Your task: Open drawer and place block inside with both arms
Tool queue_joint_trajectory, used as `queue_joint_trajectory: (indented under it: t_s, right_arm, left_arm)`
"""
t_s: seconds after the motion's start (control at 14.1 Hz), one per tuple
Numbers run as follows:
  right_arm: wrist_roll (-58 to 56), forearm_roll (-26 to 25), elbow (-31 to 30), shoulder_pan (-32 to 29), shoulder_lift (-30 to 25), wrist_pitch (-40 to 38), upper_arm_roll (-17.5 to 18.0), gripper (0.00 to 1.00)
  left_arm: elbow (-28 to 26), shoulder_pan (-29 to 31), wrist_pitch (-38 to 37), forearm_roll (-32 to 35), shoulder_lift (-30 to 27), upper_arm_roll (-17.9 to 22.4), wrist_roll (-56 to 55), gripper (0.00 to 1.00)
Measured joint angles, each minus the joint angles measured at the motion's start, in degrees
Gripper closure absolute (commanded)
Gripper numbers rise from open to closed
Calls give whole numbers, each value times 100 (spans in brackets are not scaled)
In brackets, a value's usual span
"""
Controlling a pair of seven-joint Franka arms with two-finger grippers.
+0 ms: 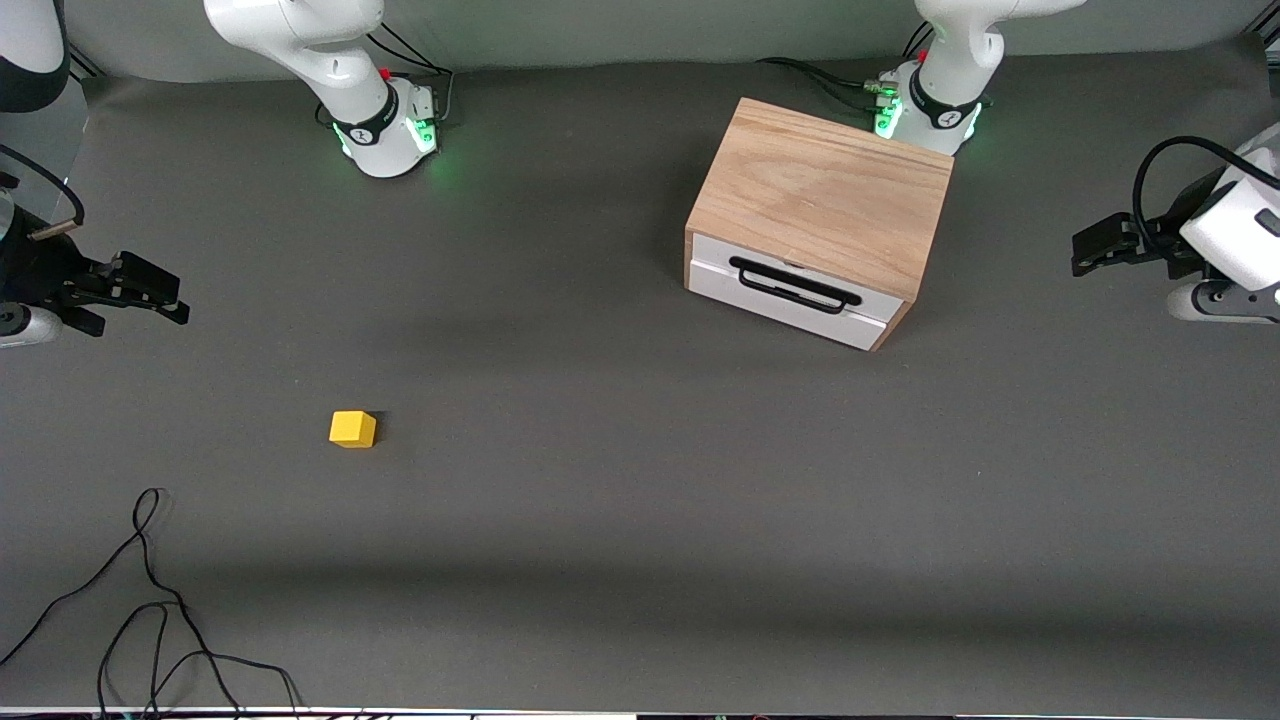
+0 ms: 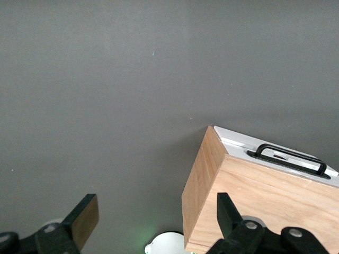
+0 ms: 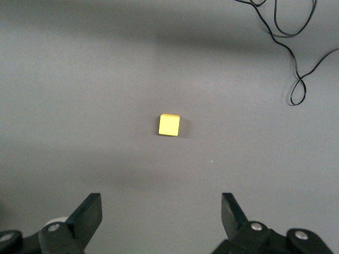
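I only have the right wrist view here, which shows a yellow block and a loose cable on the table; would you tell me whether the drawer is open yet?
Observer: No, the drawer is shut, its front flush with the wooden cabinet.
Operator: Thanks. Is the left gripper at the handle?
Observer: Not yet; the left gripper hangs open above the table at the left arm's end, clear of the black handle.
Operator: And how does the block lie relative to the cabinet?
Observer: The block sits nearer the front camera than the cabinet, toward the right arm's end, with the right gripper open above it.
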Motion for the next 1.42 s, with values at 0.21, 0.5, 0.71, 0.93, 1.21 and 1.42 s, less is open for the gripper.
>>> queue_joint_trajectory:
  t_s: [0.21, 0.5, 0.71, 0.93, 1.21, 1.42]
  right_arm:
    - [0, 0, 22, -11, -1, -5, -11, 0]
    - [0, 0, 56, -30, 1, -6, -28, 0]
    - [0, 0, 55, -28, 8, -10, -27, 0]
    - [0, 0, 52, -14, 27, -25, -12, 0]
    - [0, 0, 50, -18, 54, -27, -16, 0]
    - [0, 0, 51, -19, 66, -26, -19, 0]
  left_arm:
    - [0, 0, 0, -1, 0, -4, 0, 1]
    - [0, 0, 0, -3, 0, -7, 0, 2]
    - [0, 0, 0, -3, 0, -8, 0, 13]
    - [0, 0, 0, -4, 0, -10, 0, 16]
    - [0, 0, 0, -5, 0, -13, 0, 16]
    - [0, 0, 0, -5, 0, -14, 0, 16]
